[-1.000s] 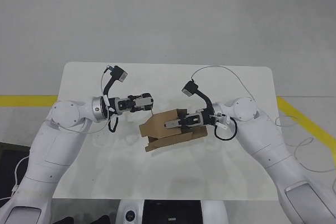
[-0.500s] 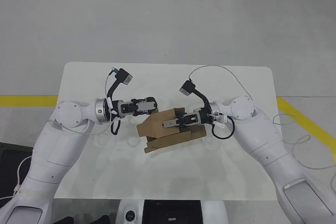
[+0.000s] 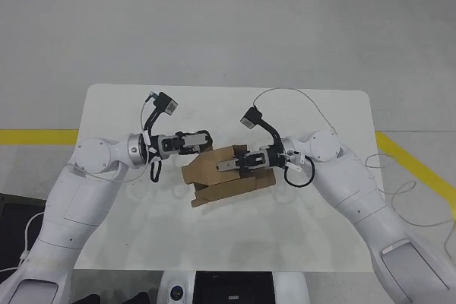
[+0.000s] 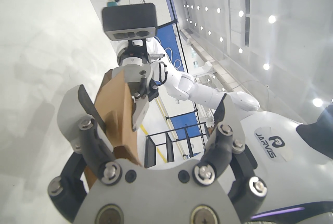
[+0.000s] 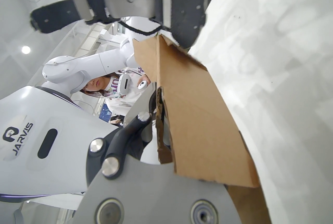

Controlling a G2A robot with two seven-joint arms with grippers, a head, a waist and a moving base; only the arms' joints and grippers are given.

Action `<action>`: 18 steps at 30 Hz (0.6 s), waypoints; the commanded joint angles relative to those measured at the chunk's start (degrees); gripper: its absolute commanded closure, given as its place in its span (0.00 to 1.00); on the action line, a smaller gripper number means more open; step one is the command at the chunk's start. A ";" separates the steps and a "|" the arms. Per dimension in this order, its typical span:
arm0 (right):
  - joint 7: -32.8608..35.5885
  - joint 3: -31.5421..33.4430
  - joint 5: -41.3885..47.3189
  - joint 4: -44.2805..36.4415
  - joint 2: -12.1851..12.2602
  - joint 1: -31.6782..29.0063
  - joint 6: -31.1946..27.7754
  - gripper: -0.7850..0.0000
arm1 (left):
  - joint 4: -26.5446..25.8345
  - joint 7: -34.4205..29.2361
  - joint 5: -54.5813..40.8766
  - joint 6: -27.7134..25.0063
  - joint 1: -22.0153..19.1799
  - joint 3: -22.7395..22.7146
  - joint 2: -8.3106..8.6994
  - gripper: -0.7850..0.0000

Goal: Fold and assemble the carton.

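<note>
Carton point(image 3: 213, 181) (probably light, thin cardboard, stiff across panels but easily creased) is held half-folded at centre frame well above the tabletop point(image 3: 137, 228); a panel edge looks the best hold. The right claw point(image 3: 234, 164) clamps a panel, and the left claw point(image 3: 204, 140) is spread open just upper left of it.

Left wrist view: the carton's edge touches one open finger point(image 4: 87, 107).

Right wrist view: the left claw's pad point(image 5: 187, 1) meets the carton's far corner.

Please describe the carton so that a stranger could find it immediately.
Start from the white table and go to its middle. Above it the carton hangs, partly folded, with the right gripper shut on one panel. It is the only brown cardboard thing there.
</note>
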 commanded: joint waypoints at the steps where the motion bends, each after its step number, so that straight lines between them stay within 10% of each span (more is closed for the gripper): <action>1: -0.40 0.97 -0.19 0.39 0.31 -0.11 -0.40 1.00 | 0.82 1.13 0.43 -0.18 -0.26 -0.66 0.05 0.00; 18: -10.97 7.87 -7.42 -1.68 2.36 -2.07 2.75 1.00 | -2.39 1.52 -0.32 -1.05 1.24 -1.89 0.14 0.00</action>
